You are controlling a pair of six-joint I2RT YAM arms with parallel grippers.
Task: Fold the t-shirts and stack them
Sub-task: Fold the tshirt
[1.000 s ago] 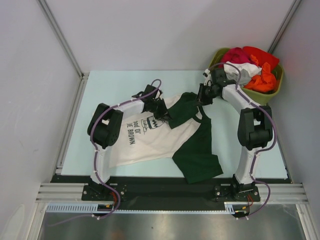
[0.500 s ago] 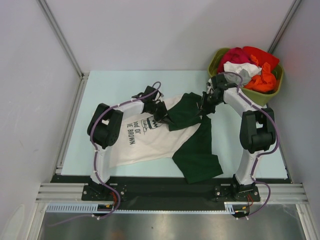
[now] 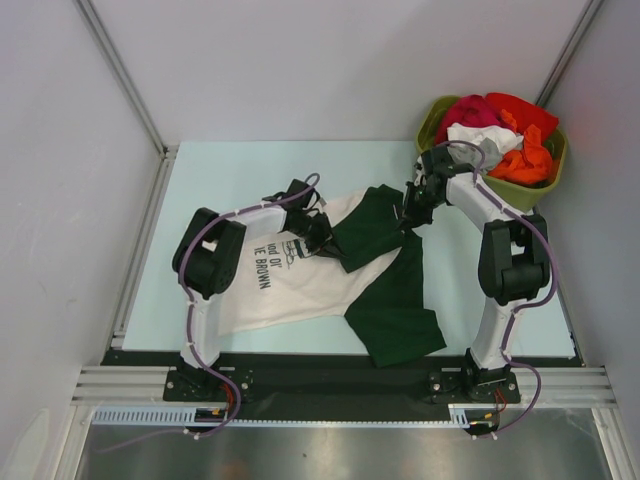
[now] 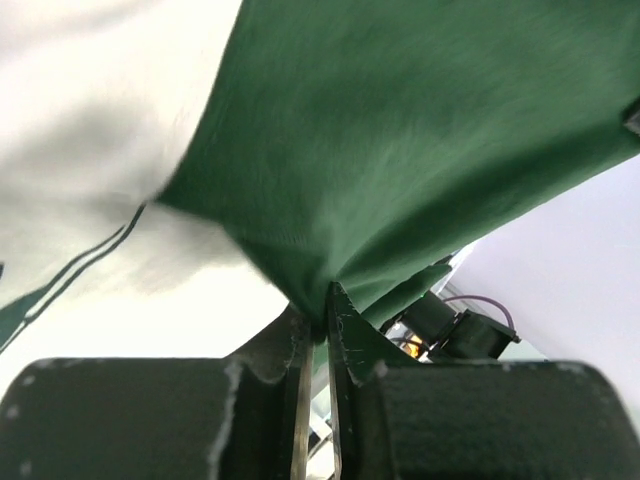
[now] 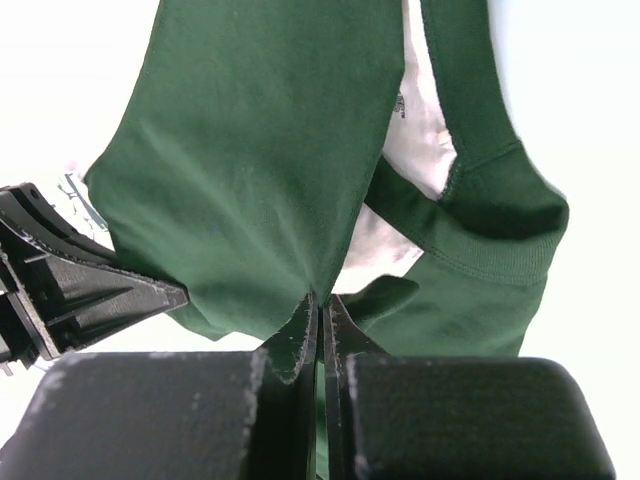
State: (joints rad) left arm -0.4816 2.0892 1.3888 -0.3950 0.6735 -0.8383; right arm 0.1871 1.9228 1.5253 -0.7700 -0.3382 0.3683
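Note:
A cream-white t-shirt (image 3: 285, 275) with black lettering and dark green sleeves lies spread on the table. One green sleeve (image 3: 368, 228) is held stretched between both grippers above the shirt's body. My left gripper (image 3: 326, 240) is shut on the sleeve's left end; in the left wrist view (image 4: 318, 322) the green cloth (image 4: 400, 130) is pinched between the jaws. My right gripper (image 3: 410, 213) is shut on the sleeve's right end; in the right wrist view (image 5: 322, 304) the cloth (image 5: 260, 170) hangs from the jaws beside the green collar (image 5: 480, 215). The other green sleeve (image 3: 395, 310) lies flat at the front.
An olive-green tub (image 3: 548, 170) at the back right corner holds red, orange and white garments (image 3: 495, 135). The pale table (image 3: 220, 175) is bounded by metal rails on the left and a black strip at the near edge.
Both grippers have carried the green sleeve a little toward the front, laying it further over the white body. The right arm has moved away from the tub.

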